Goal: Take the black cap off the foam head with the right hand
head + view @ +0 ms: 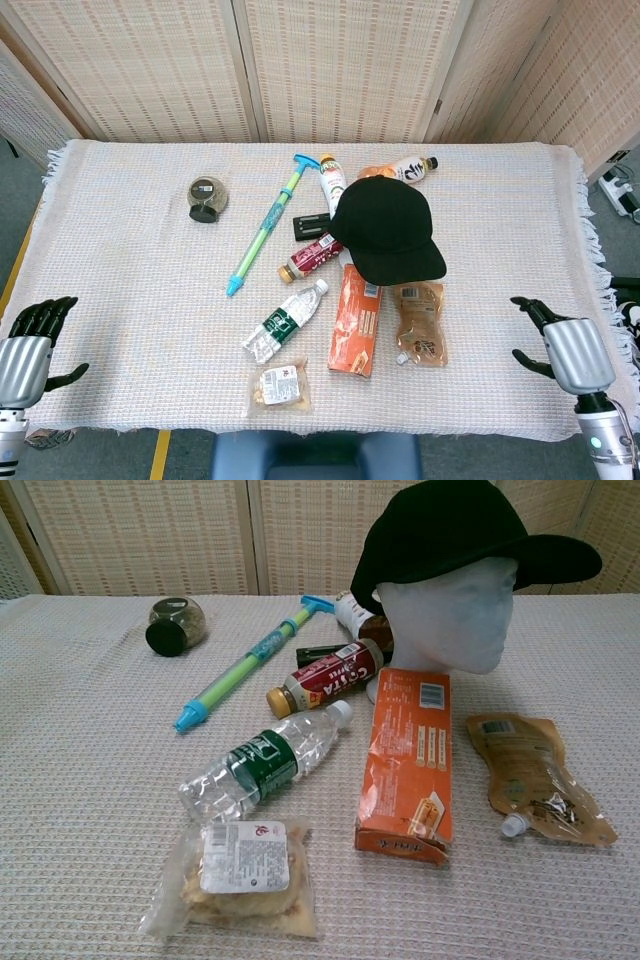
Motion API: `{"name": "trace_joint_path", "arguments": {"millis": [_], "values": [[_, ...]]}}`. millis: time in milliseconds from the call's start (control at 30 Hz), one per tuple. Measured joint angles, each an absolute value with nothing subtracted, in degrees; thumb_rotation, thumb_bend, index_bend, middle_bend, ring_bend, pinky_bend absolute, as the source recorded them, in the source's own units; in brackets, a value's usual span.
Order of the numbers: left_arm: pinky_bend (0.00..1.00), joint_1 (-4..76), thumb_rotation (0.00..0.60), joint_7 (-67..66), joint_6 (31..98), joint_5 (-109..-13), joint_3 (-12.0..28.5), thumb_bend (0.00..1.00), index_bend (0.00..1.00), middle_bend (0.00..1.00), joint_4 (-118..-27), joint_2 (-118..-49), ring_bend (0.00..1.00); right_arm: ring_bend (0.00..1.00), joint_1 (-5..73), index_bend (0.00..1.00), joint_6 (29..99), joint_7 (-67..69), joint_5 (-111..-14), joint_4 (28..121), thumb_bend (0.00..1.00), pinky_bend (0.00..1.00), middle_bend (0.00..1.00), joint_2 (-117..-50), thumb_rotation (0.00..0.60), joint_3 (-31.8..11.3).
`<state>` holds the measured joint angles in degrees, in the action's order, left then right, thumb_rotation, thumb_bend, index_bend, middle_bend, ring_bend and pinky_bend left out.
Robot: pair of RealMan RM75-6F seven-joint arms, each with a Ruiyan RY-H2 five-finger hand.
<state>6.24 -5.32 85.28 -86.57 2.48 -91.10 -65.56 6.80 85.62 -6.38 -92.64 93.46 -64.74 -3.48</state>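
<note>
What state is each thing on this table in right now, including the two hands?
black cap: on the foam head
water bottle: capped, lying down
orange box: lying flat
spout pouch: capped, lying flat
right hand: empty, fingers apart
left hand: empty, fingers apart

matt cloth black cap [450, 530], woven tablecloth [90, 780]

We see the black cap [455, 535] sitting on the white foam head [450, 615], its brim pointing to the right in the chest view. The head stands upright on the table, near the middle. From the head view, the cap [388, 228] hides the head completely.
</note>
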Motion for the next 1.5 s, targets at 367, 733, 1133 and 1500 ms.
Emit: {"name": "trace_joint_path", "arguments": {"millis": [367,733,1133,1500], "values": [[0.16,6.3,0.600,-5.3,85.3,-87.1,2.2,0.06,0.14,0.16,-91.5,-65.4,0.14,0.82,14.5,0.26,81.7,-8.4,-94.4,99.6,0.05,1.00,0.37,-60.4,0.600,-9.0],[0.16,6.4,0.600,-5.6,84.8,-86.9,2.1,0.06,0.13,0.16,-91.8,-65.3,0.14,0.83,24.4,0.27,70.4,-9.6,-89.4,99.2,0.22,1.00,0.37,-64.7,0.600,-12.5],[0.16,6.3,0.600,-5.1,84.4,-86.4,2.0,0.06,0.15,0.16,-91.9,-64.9,0.14,0.91,28.6,0.63,70.6,-7.0,-89.4,93.5,0.56,1.00,0.57,-72.1,0.600,-13.1],[0.16,6.8,0.600,-5.6,83.6,-86.4,1.9,0.06,0.15,0.16,-92.4,-64.9,0.14,0.95,30.9,0.75,75.6,-4.4,-88.0,87.2,0.64,1.00,0.64,-76.9,0.600,-17.1]]}}
